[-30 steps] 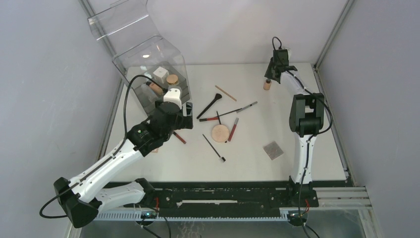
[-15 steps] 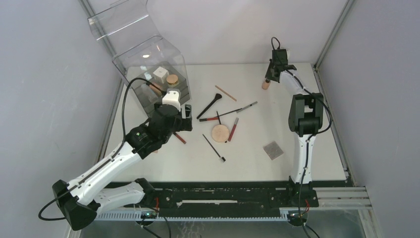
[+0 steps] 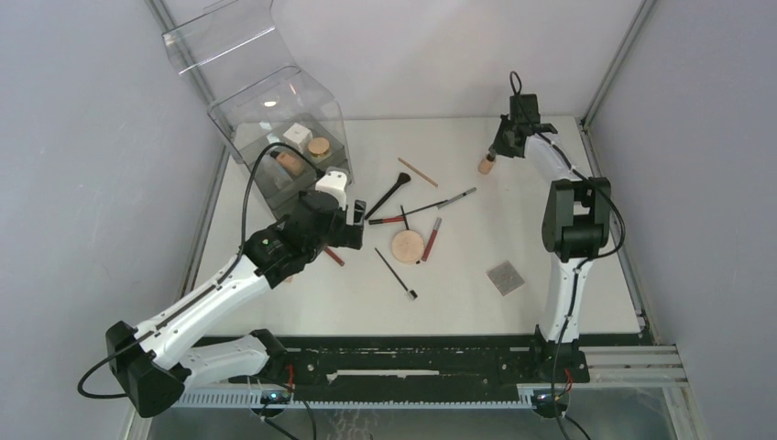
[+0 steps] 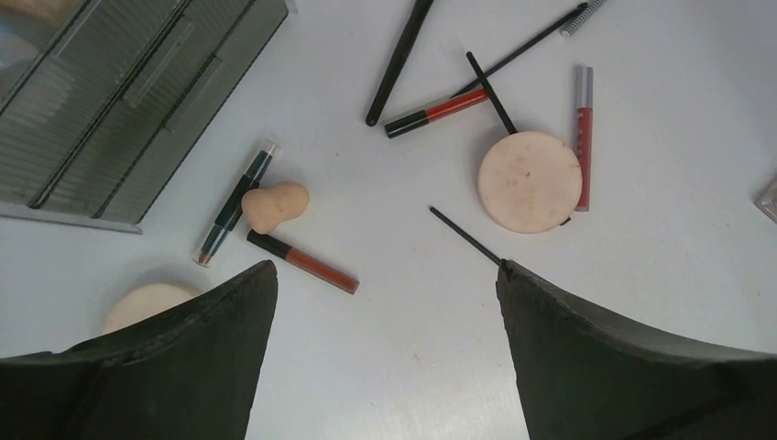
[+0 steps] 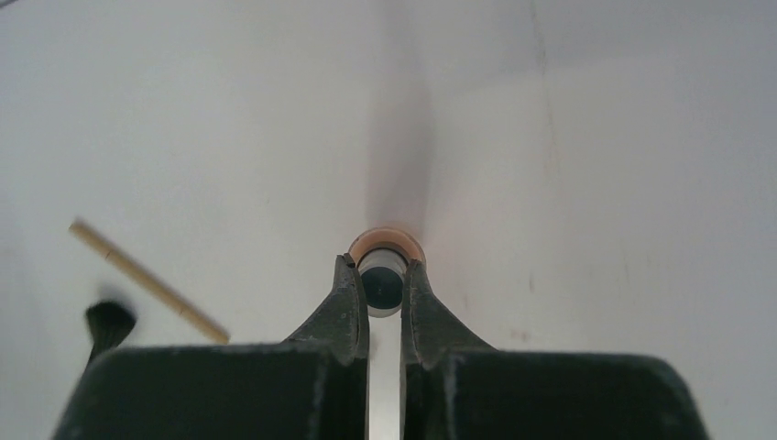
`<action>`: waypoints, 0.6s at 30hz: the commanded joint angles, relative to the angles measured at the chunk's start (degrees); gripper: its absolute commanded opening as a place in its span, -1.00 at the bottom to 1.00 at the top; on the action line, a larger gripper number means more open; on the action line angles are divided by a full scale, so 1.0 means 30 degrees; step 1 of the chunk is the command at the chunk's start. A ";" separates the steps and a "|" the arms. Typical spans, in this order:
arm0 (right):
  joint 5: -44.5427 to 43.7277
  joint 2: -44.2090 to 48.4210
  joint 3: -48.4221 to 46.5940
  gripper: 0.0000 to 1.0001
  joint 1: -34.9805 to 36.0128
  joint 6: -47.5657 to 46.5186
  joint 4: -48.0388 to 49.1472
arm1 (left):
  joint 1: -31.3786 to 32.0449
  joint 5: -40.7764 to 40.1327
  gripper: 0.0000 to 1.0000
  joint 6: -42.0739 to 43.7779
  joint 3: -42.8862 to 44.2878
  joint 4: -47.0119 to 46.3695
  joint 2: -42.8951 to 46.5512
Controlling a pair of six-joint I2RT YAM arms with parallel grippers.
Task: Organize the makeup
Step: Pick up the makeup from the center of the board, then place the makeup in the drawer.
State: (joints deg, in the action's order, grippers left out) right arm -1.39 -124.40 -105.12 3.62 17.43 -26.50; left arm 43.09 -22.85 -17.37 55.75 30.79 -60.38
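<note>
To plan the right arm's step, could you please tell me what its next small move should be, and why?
Probably lift slightly: the right pincer pinches the dark cap of the small beige bottle, which is far across the table from the big clear plastic drawer box.

White table shown throughout, peach sponge at centre left, tan compact at centre right, red lip tube at top, ribbed grey drawers upper left, red lip gloss tube pictured centre right.
</note>
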 commanded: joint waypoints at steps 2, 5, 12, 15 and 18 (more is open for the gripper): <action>0.1950 0.5373 0.2753 -1.00 0.0152 0.1201 0.1056 | -0.0096 0.1753 0.88 0.1528 0.1945 -0.0555 -0.0460; 0.2390 0.7659 0.4996 -1.00 0.0453 0.1209 0.1370 | -0.0096 0.2362 0.93 0.2049 0.1908 -0.0973 -0.0174; 0.5181 1.2230 0.9439 -1.00 0.0797 0.1526 0.1194 | -0.0100 0.7111 1.00 0.3662 0.1714 -0.1727 0.0464; 0.6950 1.3692 1.0491 -1.00 0.1147 0.1772 0.0742 | -0.0096 0.9328 1.00 0.3307 0.1282 -0.2988 0.0685; 0.8634 1.5159 1.1393 -1.00 0.1730 0.2336 0.0804 | -0.0068 1.1139 0.98 0.2465 0.0627 -0.4707 0.0815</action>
State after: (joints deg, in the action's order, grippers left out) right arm 15.66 -84.73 -72.97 6.70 21.28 -25.50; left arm 43.00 -0.45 -8.99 57.78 25.82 -59.90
